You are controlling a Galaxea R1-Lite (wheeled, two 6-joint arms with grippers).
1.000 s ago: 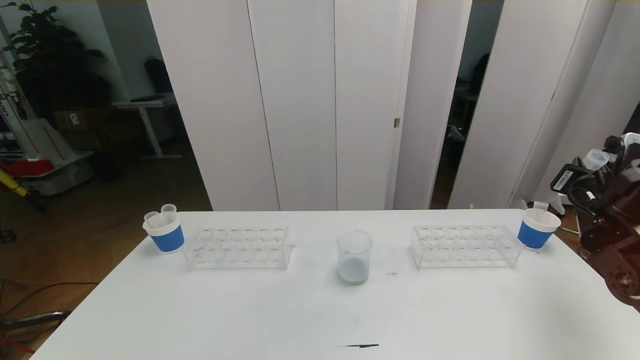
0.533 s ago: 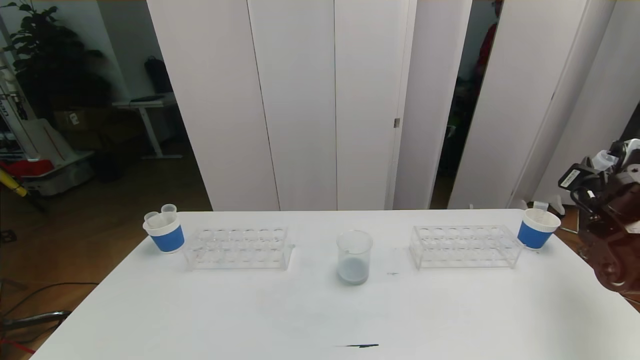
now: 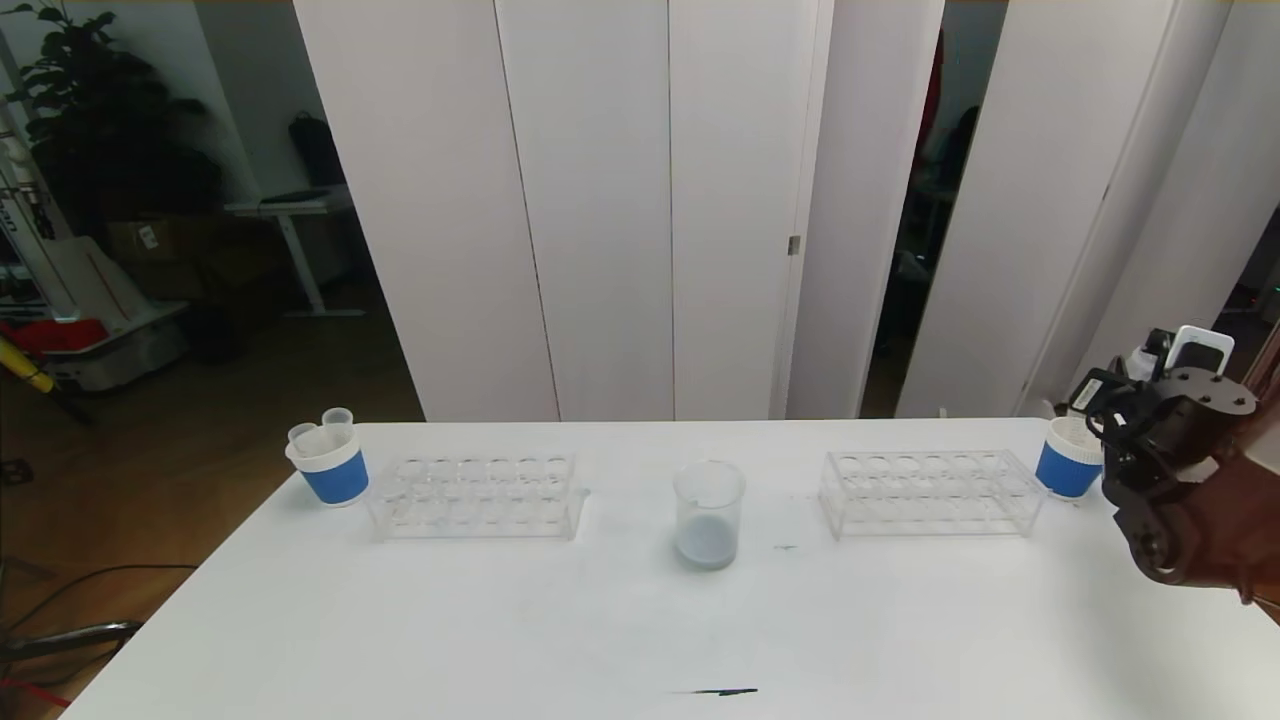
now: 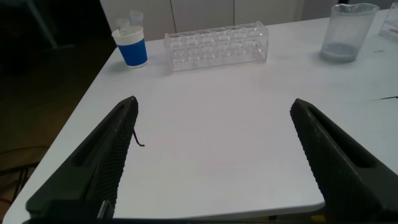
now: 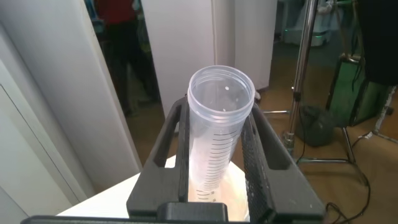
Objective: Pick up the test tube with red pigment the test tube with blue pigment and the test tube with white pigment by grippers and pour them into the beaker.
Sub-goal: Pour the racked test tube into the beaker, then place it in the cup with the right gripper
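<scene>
right gripper [image 5: 214, 149], at right edge of head view, is clamped on clear graduated plastic tube [image 5: 217, 118], seemingly emptied; next, probably drop it into blue-sleeved white paper cup [image 3: 1066, 462].

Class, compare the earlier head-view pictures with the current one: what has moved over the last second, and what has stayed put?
The right end effector, shut on a clear test tube, has swung down and inward, and now sits over the right paper cup at the table's right edge. Nothing was released. The beaker, both racks, the left paper cup and the open left end effector stayed as they were.
</scene>
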